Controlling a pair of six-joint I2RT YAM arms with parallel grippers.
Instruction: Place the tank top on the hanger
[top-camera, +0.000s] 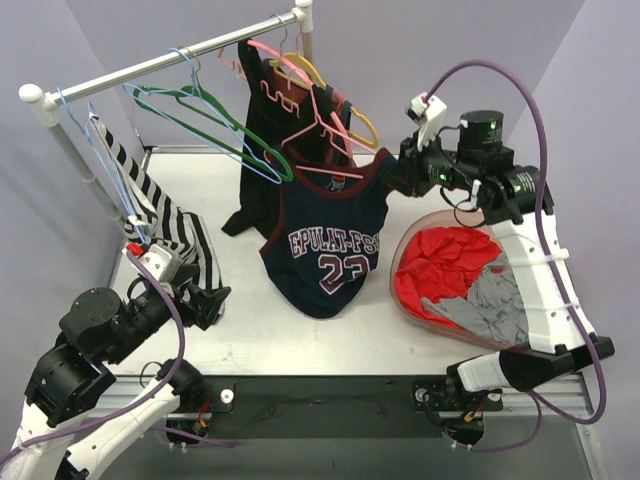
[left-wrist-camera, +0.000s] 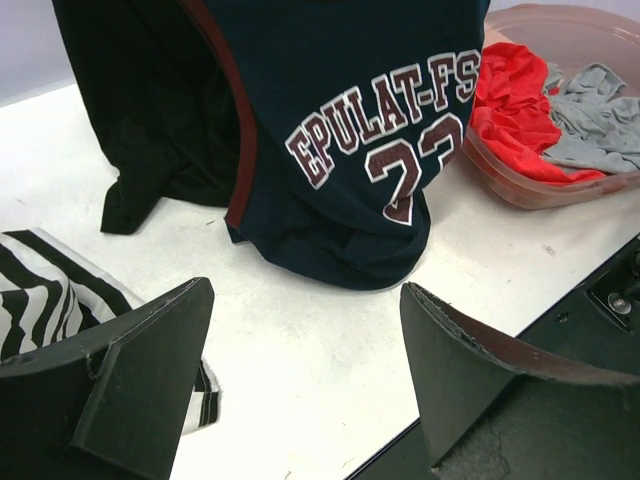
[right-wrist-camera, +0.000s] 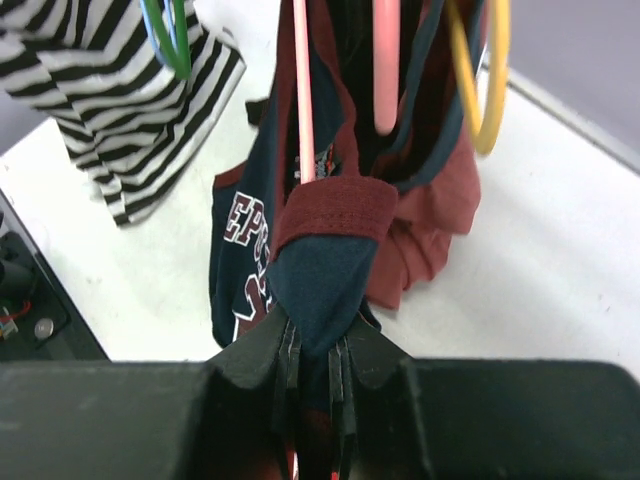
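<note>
The navy tank top (top-camera: 325, 245) with the white 23 hangs from the rack area, and its hem is bunched on the table. It fills the upper middle of the left wrist view (left-wrist-camera: 350, 130). The pink hanger (top-camera: 321, 112) hangs just above it, and its thin pink bars (right-wrist-camera: 300, 90) run down into the jersey's neck. My right gripper (top-camera: 397, 172) is shut on the jersey's red-trimmed shoulder strap (right-wrist-camera: 330, 215), pulled out to the right. My left gripper (left-wrist-camera: 305, 330) hovers open and empty over the table in front of the jersey, beside the striped garment.
A black dress (top-camera: 262, 130) hangs behind the jersey. Green (top-camera: 215, 120) and yellow (top-camera: 365, 125) hangers share the rod (top-camera: 160, 62). A black-and-white striped garment (top-camera: 150, 205) hangs at the left. A pink bin (top-camera: 400, 262) of red and grey clothes sits at the right.
</note>
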